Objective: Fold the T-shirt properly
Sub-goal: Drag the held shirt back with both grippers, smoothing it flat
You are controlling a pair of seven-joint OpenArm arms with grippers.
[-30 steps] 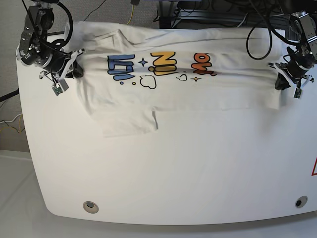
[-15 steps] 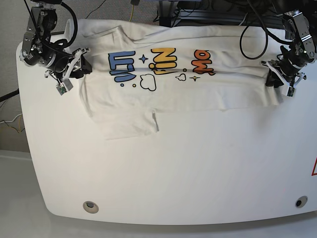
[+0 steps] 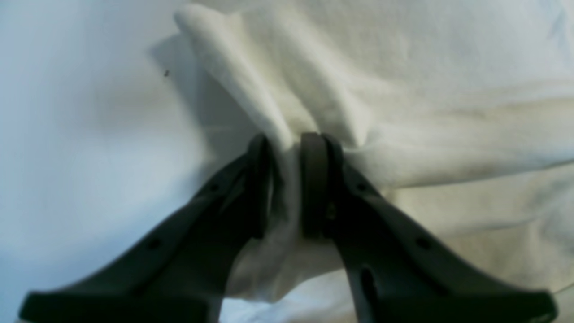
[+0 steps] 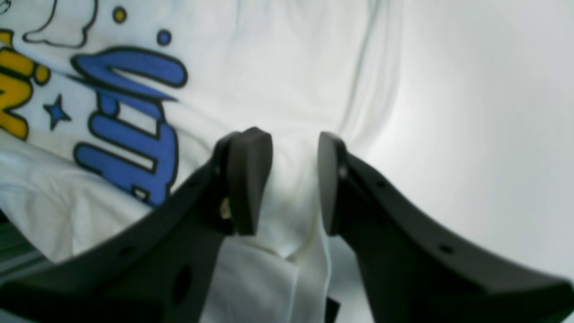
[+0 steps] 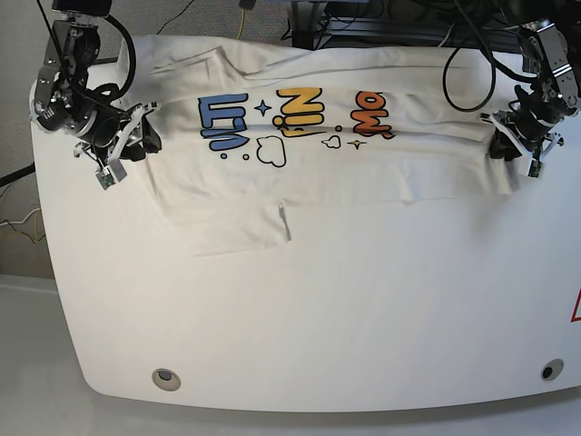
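Pretty roomy here. The whole near half of the tabletop (image 5: 309, 318) is bare white, so a gripper could sweep across it freely. The T-shirt (image 5: 363, 163) lies spread across the far half, nearly edge to edge, and a loose flap hangs down toward the middle. The left gripper (image 5: 508, 145) sits at one end of the cloth and the right gripper (image 5: 136, 136) at the other. Behind the far edge, cables (image 5: 472, 64) and a dark frame crowd things.
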